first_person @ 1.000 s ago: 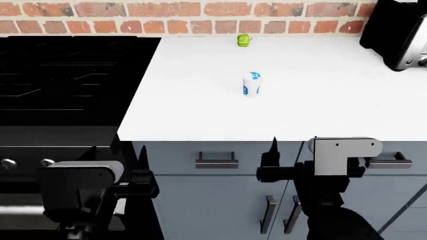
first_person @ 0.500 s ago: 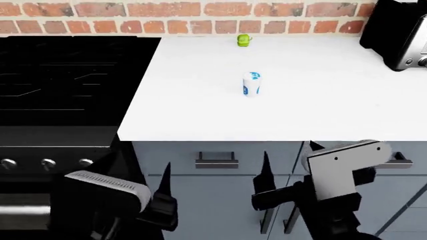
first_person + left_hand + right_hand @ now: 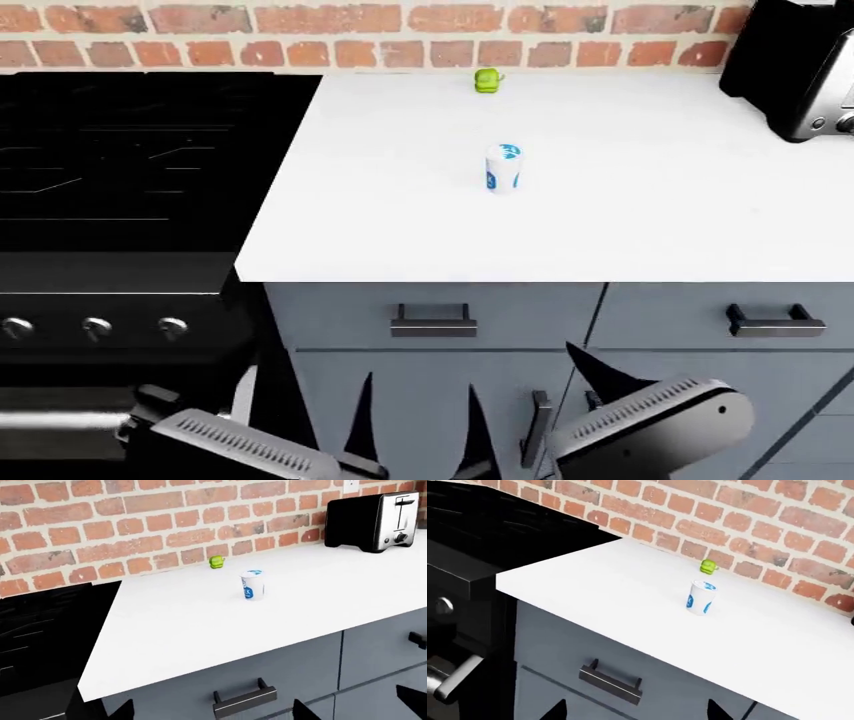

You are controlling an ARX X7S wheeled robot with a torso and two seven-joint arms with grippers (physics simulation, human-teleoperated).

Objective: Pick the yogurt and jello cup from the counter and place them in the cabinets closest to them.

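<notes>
Yogurt (image 3: 503, 167) stands upright mid-counter (image 3: 641, 220), well clear of the front edge. Jello cup (image 3: 489, 81) sits behind it, close to the brick wall (image 3: 267, 45). Nothing between the two cups. Toaster (image 3: 801, 70) is far off at the counter's right, black stovetop (image 3: 134, 150) borders its left. Left gripper (image 3: 414, 425) and right gripper (image 3: 587, 370) are in front of the drawer fronts (image 3: 434, 320), above counter level, fingers spread apart, both empty.
</notes>
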